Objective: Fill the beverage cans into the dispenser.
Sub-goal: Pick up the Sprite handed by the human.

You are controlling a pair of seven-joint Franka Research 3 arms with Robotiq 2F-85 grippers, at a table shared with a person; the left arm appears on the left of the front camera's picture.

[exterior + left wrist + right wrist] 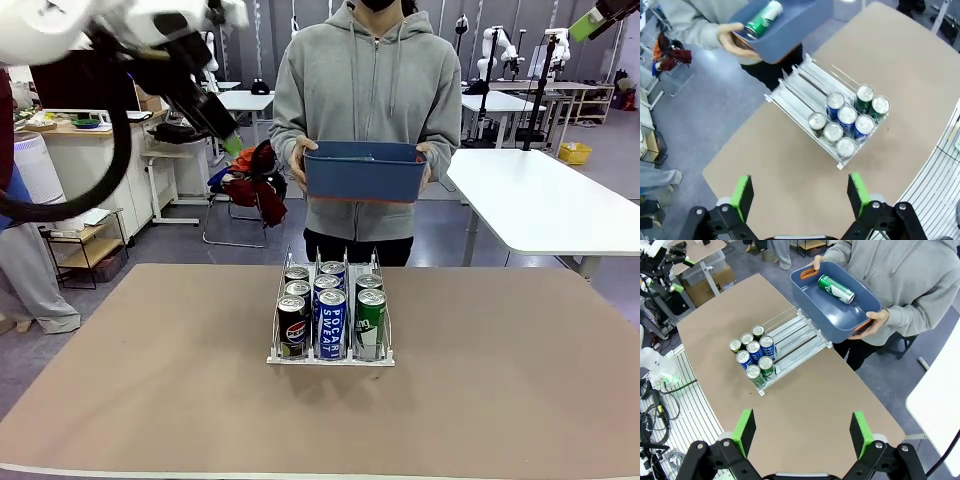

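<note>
1. Front view: the dispenser [330, 357] stands mid-table [150, 380]. Eight cans [331, 312] stand upright in it: three in the robot's-left lane, three in the middle and two green ones in the right lane. Beyond the dispenser a person holds a blue bin [362, 172]. The left gripper [228, 138] hangs high, up and left of the dispenser. The right gripper [598, 22] hangs high, up and right of it.
2. Left wrist view: the left gripper [800, 195] has its jaws spread fully wide with nothing between them, well above the dispenser [800, 92]. The cans [847, 122] crowd the dispenser's low front end, and its rear stretch is bare. Past that rear end a green can [764, 19] lies on its side in the bin [800, 30].
3. Right wrist view: the right gripper [802, 432] is also wide open and empty, high above the dispenser [800, 337]. The green can [836, 289] lies alone in the bin [840, 320], which the person's hands [875, 319] hold just beyond the dispenser's rear.
4. The step in hand looks like fetching that green can, since the green lane has room.
   - Come down into the bin with the jaws across the can's round body, near its middle.
   - Keep clear of the bin walls and the hands.
   - Close firmly enough to hold the can without denting it.
   - Turn it silver top up and set it in the green lane behind its two cans.
   - Release only once its base sits between the lane's rails, so it does not tip its neighbours.
</note>
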